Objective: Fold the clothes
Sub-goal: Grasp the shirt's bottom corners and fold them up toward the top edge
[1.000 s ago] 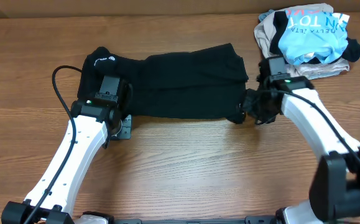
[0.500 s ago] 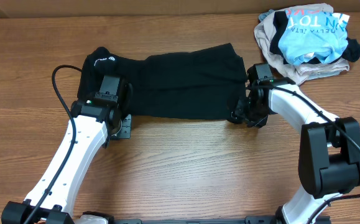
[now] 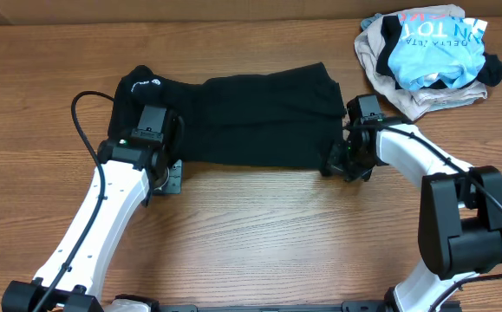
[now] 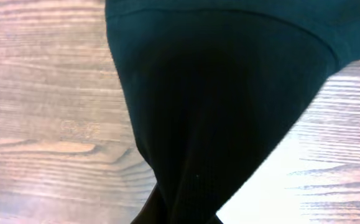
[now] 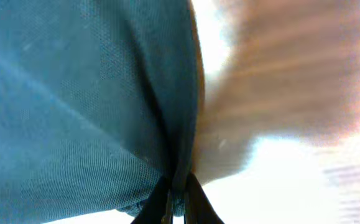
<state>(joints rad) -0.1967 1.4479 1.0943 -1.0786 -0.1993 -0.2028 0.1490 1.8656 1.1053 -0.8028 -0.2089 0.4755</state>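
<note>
Right hand (image 3: pixel 337 165) now pinched shut on the 4 o'clock corner of the black garment (image 3: pixel 251 121). A second ago it sat spread just beside that corner, with the arm reaching in from 3 o'clock. The arm has since folded, with the elbow pulled in toward 5 o'clock. The right wrist view shows fine mesh-knit fabric gathered into a crease that runs down between the two finger tips.

Left hand (image 3: pixel 169 178) unchanged, pressed together on the garment's 8 o'clock edge. In the left wrist view the cloth narrows to a pinch at the bottom of the frame.

The garment has not shifted. It lies, its left end held up off the table, as a wide, roughly rectangular band across the centre of the table (image 3: pixel 277 243), toward 12 o'clock. It is soft, matte black, with low wrinkles and a small white logo (image 3: pixel 144 84) at its 10 o'clock end.

The table is brown wood grain with glare patches. At 1 o'clock a crumpled pile: light blue shirt (image 3: pixel 433 52) with white lettering on top of a beige garment (image 3: pixel 424 97), well apart from the black one.
</note>
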